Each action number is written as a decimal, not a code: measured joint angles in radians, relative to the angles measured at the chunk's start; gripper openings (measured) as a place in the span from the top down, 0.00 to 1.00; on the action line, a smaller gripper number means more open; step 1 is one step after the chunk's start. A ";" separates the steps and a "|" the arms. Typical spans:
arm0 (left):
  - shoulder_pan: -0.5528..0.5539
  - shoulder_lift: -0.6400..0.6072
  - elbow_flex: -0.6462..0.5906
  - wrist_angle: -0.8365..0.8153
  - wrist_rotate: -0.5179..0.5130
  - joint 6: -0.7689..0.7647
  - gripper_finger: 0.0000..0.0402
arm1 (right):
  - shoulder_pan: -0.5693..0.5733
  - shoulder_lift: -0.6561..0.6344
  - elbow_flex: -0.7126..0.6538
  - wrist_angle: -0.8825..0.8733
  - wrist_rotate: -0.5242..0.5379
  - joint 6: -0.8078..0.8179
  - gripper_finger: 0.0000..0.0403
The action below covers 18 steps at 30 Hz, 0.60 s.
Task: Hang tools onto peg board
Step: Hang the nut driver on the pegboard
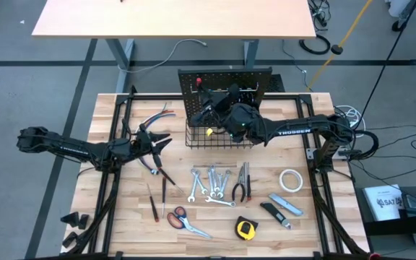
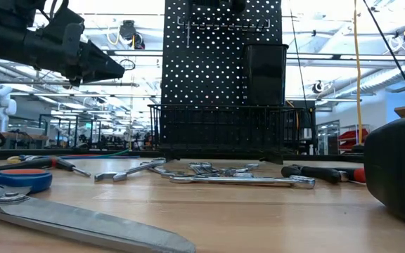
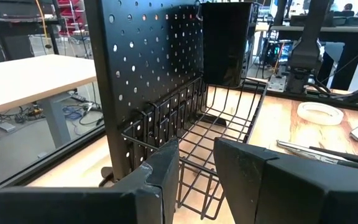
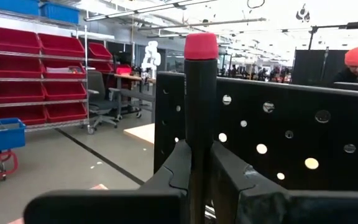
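Holding a black-shafted, red-capped screwdriver (image 4: 199, 112) upright, right tool (image 4: 197, 168) clamps mid-handle above the black perforated peg board (image 4: 278, 143). Stiff, light, smooth; could twist. Left tool (image 3: 194, 165) part-open, empty, near basket.

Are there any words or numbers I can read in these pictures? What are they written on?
"TROSSEN": white letters on the right arm, seen from above.
Similar white lettering on the left arm: too small to read.
White box on the floor beside the table: dark print, partly readable, about "SA7".
Yellow tape measure: its label is too small to read.
Nothing else readable.
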<state>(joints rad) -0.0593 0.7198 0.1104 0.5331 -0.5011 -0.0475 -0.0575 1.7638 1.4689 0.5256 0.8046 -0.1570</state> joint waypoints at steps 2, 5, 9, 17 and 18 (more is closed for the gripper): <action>0.000 0.000 0.000 0.000 0.000 0.000 0.73 | -0.003 0.000 0.000 -0.005 -0.002 0.001 0.94; 0.000 0.000 0.000 0.000 0.000 0.000 0.73 | -0.004 0.000 0.000 -0.014 -0.003 0.000 0.94; 0.000 0.000 0.000 0.000 0.000 0.000 0.73 | -0.004 -0.002 0.001 -0.030 -0.004 -0.011 0.91; 0.000 0.000 0.000 0.000 0.000 0.000 0.73 | -0.009 0.000 -0.001 -0.052 0.007 -0.016 0.79; 0.000 0.000 0.000 0.000 0.000 0.000 0.73 | -0.010 -0.001 -0.001 -0.053 0.006 -0.016 0.78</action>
<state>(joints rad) -0.0593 0.7197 0.1104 0.5331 -0.5011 -0.0479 -0.0672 1.7630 1.4681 0.4726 0.8108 -0.1726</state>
